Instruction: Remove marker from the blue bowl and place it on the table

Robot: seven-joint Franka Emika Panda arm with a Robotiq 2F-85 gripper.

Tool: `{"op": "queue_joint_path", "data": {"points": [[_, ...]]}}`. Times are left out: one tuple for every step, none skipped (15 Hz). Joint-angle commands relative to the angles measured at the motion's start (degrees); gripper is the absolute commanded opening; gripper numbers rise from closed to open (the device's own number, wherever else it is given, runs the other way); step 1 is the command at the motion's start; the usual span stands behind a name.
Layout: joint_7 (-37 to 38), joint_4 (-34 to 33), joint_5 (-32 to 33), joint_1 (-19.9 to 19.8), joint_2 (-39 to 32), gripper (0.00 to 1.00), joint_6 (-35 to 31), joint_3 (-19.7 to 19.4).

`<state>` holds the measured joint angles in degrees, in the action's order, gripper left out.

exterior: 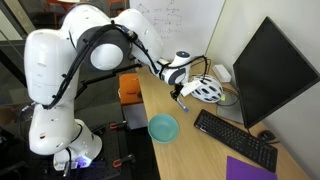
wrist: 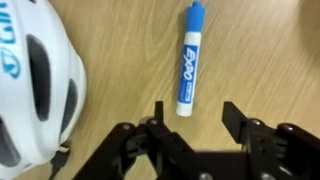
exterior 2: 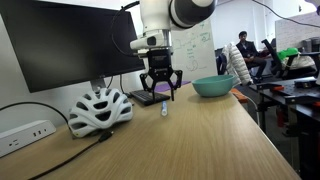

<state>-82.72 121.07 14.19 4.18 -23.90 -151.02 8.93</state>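
Carrying everything: the counter, a long, smooth top of pale wood with faint grain, running along a wall.
Room: an office, and a busy one. A scribbled whiteboard stands behind the arm, with more desks and a person far back.
Screen side: a big dark monitor, a black keyboard before it, and a flat purple pad at the near edge.
Helmet: a white, glossy, ribbed shell with dark vents, near the marker but not touching it.
Marker: out of the bowl and lying flat on the counter. It has a slim white barrel with a blue cap and a blue label.
Bowl: teal, round, shallow and glossy. It sits by the counter's edge, well apart from the marker.
Gripper: black, fingers spread wide, nothing in its grasp. It hovers just above the marker, which lies in line with the gap between the fingers.
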Motion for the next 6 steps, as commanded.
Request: {"op": "queue_joint_path", "data": {"points": [[4.4, 4.7, -2.9, -1.4, 8.6, 0.97, 7.7, 1.6], [5.4, 5.8, -3.7, -1.6, 11.0, 1.00, 9.2, 1.6], [7.2, 7.2, -3.4, -1.2, 13.8, 1.00, 10.7, 0.9], [6.9, 8.5, -4.3, -1.5, 16.7, 1.00, 12.5, 0.9], [6.9, 9.6, -4.8, -1.5, 19.0, 1.00, 13.7, 0.6], [5.5, 10.8, -5.7, -1.6, 21.2, 1.00, 14.4, 0.4]]}}
